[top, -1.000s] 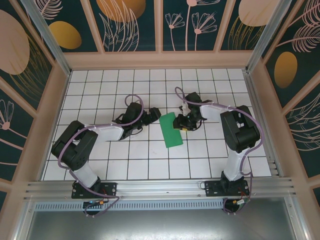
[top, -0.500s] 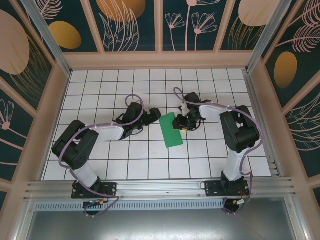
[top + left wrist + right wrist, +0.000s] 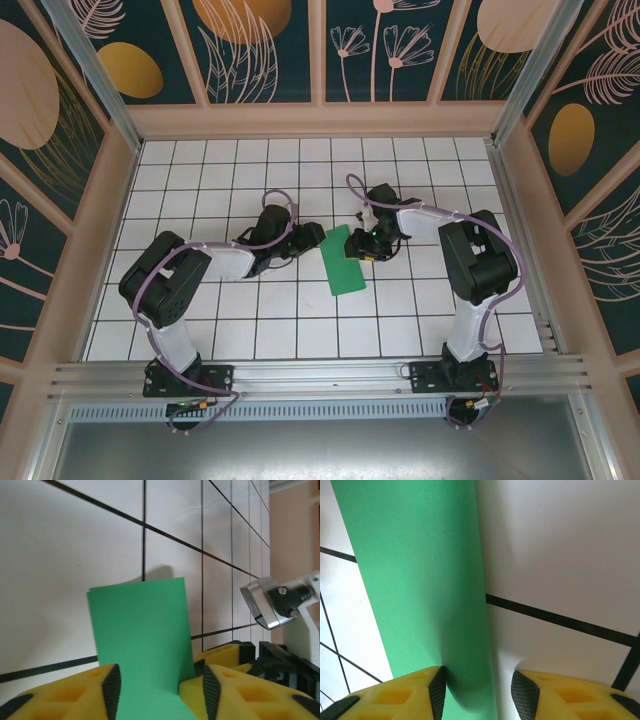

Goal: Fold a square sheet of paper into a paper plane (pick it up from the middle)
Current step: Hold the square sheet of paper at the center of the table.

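Though straddled (right gripper), paper [image 3: 140,625] flat.

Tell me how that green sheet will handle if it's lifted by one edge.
The green sheet looks thin and flat, so probably floppy and very light. On the smooth tiled table it may slide when pushed.

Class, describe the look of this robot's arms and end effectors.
The left arm and right arm have white links, black joints and purple cables. The left end effector and right end effector have yellow fingers with black textured pads.
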You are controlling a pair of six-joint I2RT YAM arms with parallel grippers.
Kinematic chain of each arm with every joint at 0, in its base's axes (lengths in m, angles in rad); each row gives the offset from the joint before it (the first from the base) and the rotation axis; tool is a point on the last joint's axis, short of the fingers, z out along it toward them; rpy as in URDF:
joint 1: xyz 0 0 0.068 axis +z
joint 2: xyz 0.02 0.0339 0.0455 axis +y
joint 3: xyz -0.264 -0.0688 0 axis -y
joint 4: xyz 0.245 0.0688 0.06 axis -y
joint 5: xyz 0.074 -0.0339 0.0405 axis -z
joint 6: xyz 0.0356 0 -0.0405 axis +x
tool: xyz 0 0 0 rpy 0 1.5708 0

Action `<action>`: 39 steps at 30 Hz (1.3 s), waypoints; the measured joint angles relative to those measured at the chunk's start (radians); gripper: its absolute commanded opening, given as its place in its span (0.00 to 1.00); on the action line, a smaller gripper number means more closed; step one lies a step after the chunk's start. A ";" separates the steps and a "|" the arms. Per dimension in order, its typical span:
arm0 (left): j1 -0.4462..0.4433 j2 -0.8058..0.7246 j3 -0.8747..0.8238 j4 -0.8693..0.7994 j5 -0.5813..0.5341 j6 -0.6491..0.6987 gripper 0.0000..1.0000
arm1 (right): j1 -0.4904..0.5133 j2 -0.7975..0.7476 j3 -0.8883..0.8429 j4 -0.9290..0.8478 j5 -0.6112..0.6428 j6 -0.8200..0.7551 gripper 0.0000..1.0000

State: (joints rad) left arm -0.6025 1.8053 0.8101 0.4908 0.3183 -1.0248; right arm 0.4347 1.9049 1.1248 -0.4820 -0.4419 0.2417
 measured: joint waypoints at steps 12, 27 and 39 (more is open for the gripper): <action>-0.006 0.066 0.021 0.037 0.073 -0.016 0.36 | 0.004 0.005 0.008 -0.012 0.013 0.003 0.45; -0.008 0.075 0.031 0.038 0.093 -0.016 0.33 | 0.006 0.006 0.008 -0.016 0.026 -0.001 0.45; -0.012 0.083 0.043 0.037 0.093 -0.016 0.29 | 0.006 0.008 0.010 -0.018 0.027 -0.001 0.45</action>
State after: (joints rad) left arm -0.6147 1.8881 0.8532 0.5278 0.4110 -1.0405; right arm 0.4408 1.9133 1.1347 -0.4995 -0.4149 0.2409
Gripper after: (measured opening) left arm 0.297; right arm 0.448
